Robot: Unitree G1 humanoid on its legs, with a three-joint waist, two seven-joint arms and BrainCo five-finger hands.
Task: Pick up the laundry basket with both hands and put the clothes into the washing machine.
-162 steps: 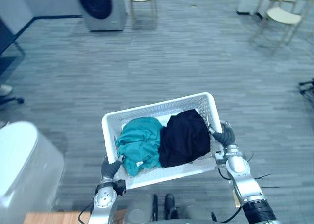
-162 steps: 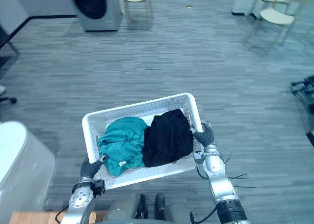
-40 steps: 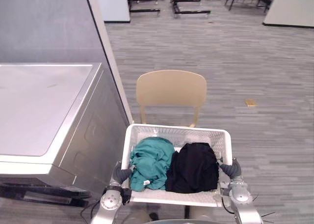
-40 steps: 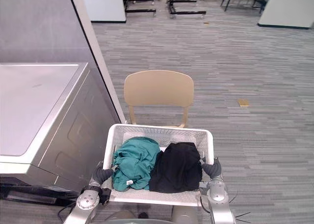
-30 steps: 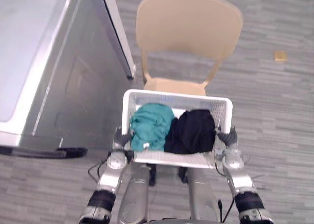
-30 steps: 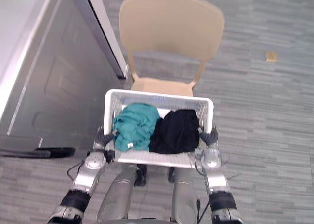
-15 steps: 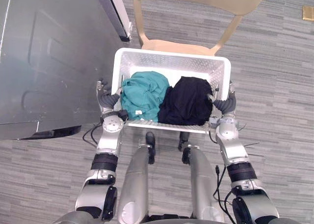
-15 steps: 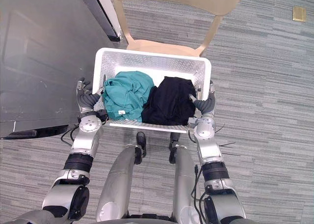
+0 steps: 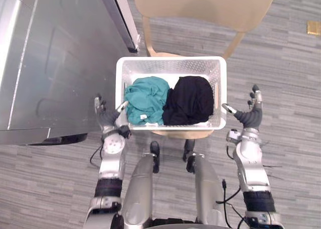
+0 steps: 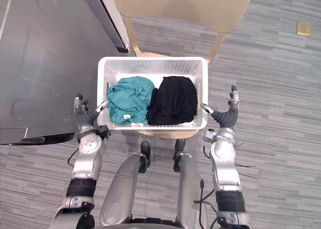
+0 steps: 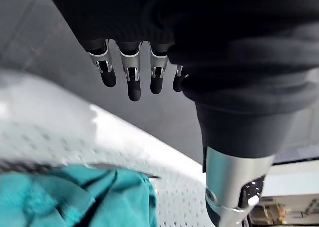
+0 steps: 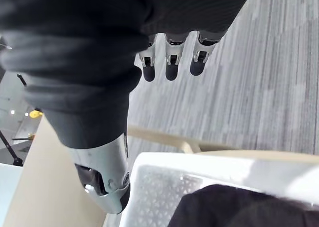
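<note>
The white perforated laundry basket [image 9: 170,61] rests on the seat of a tan chair [image 9: 203,5]. Inside it lie a teal garment [image 9: 146,98] on the left and a black garment [image 9: 189,99] on the right. My left hand [image 9: 106,119] is open just off the basket's left near corner, fingers spread, thumb close to the rim. My right hand [image 9: 249,117] is open a short gap to the right of the basket. In the left wrist view straight fingers [image 11: 130,75] are outside the basket wall [image 11: 45,122]. The right wrist view shows straight fingers [image 12: 171,62] above the basket's rim [image 12: 209,160].
The grey washing machine [image 9: 55,63] stands close on the left, its side next to the basket. The chair's backrest rises beyond the basket. A small tan scrap [image 9: 312,27] lies on the grey carpet at far right.
Both hands have let go of the basket's sides, straightened their fingers and moved outward. The basket now sits on the chair seat. The camera view has shifted.
</note>
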